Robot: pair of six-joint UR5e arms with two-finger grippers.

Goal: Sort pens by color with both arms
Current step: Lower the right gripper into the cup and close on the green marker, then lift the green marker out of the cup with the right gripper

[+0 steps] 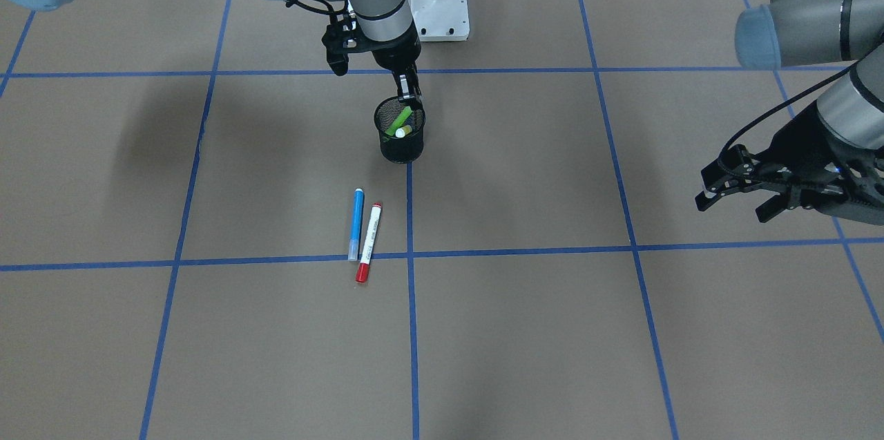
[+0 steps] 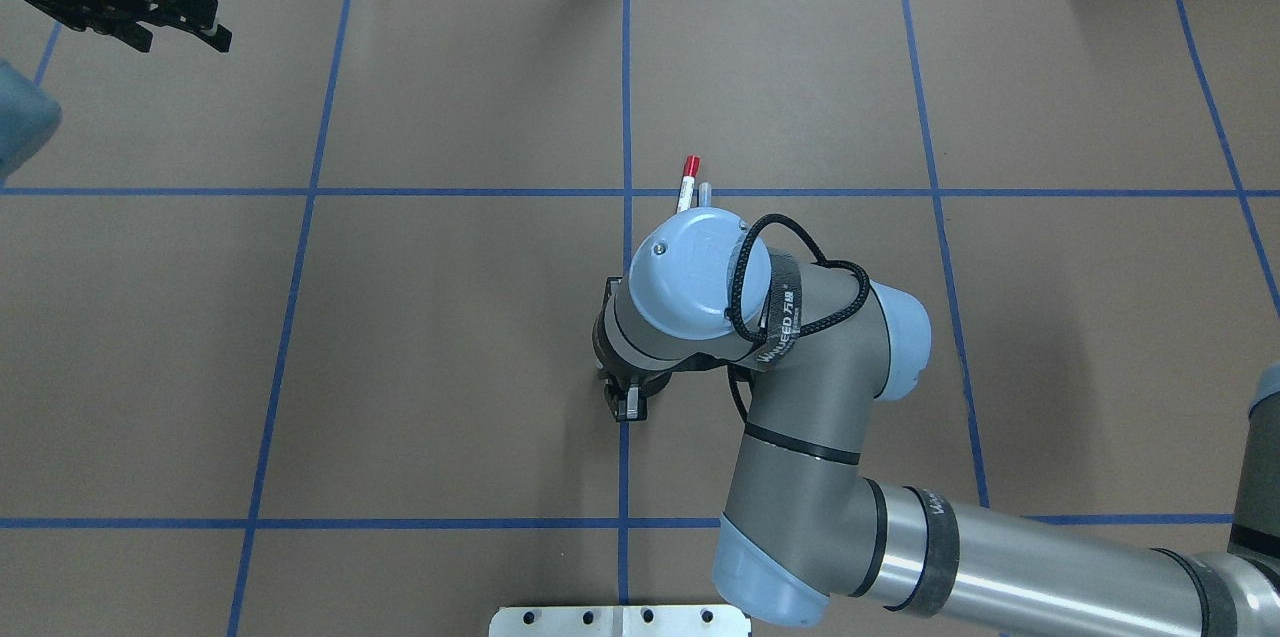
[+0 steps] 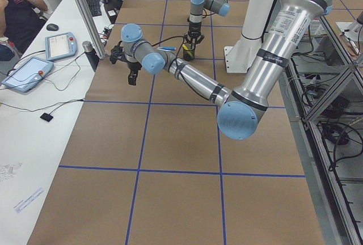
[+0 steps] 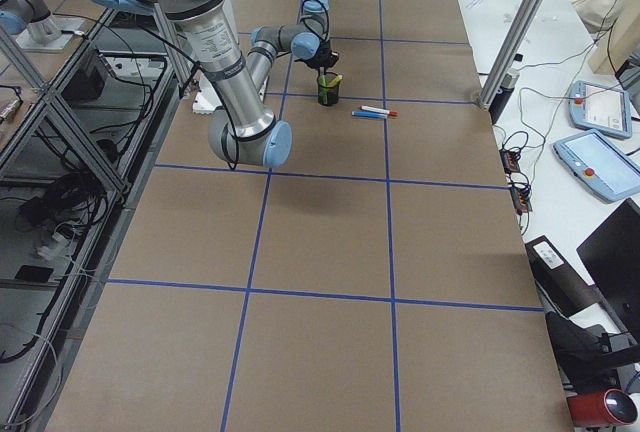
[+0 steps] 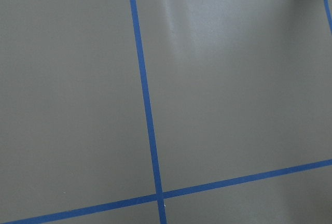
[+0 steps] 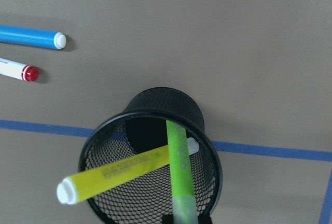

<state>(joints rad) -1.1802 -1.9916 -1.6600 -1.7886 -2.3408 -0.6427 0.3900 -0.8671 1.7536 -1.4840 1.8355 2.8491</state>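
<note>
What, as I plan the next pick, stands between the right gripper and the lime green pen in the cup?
Nothing visible does. The right gripper hangs at the rim of the black mesh cup, closed on the lime green pen. The yellow pen crosses beneath it.

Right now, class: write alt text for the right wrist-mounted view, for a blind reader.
A black mesh cup, seen from above, holds a yellow pen crossing a lime green pen; a blue pen and a red-capped pen lie side by side on the table.
</note>
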